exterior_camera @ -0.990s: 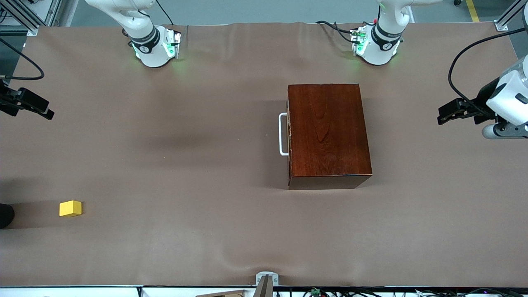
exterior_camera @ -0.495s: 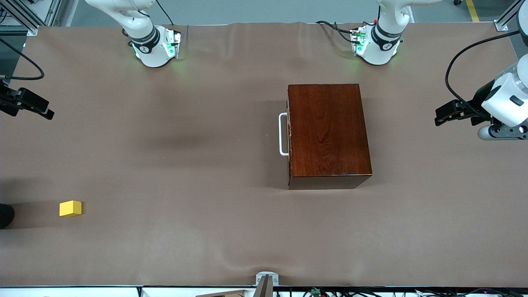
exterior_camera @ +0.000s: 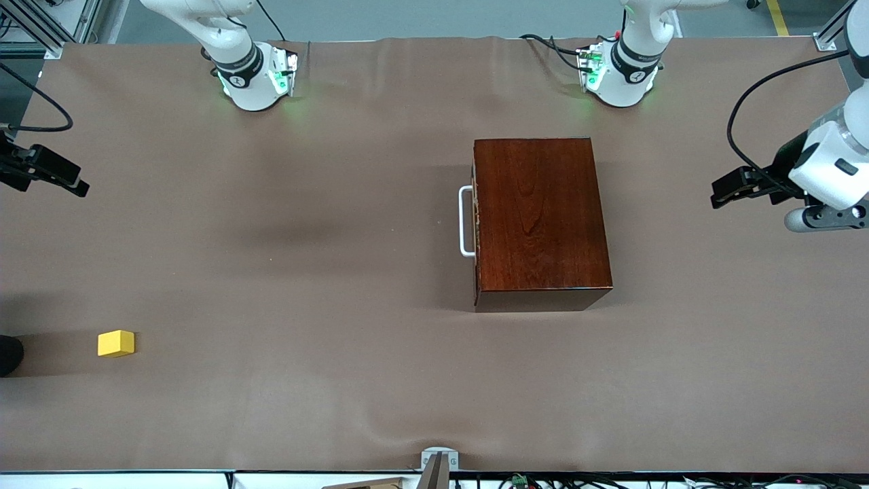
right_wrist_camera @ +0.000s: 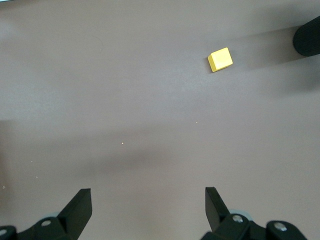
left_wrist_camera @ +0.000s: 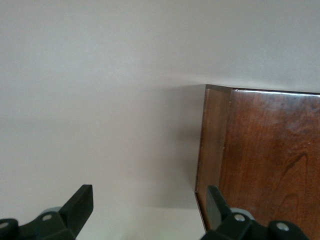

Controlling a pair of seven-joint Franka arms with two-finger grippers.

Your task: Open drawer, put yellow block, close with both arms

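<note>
Brown matting covers the desk (exterior_camera: 305, 258). At the right arm's end the right gripper (exterior_camera: 51, 178) hangs with jaws apart; the yellow block (exterior_camera: 116, 343) lies near that edge and could get nudged off. Mid-desk, the drawer (exterior_camera: 475, 221) sits shut, its slim white handle (exterior_camera: 464, 221) easy to miss. Over the other end, the left gripper (exterior_camera: 736, 189) is spread too.

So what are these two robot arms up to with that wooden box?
Nothing is being handled yet. The drawer in the wooden box is shut, and the yellow block sits on the table toward the right arm's end. The left gripper hangs open beside the box; the right gripper hangs open over the table.
</note>
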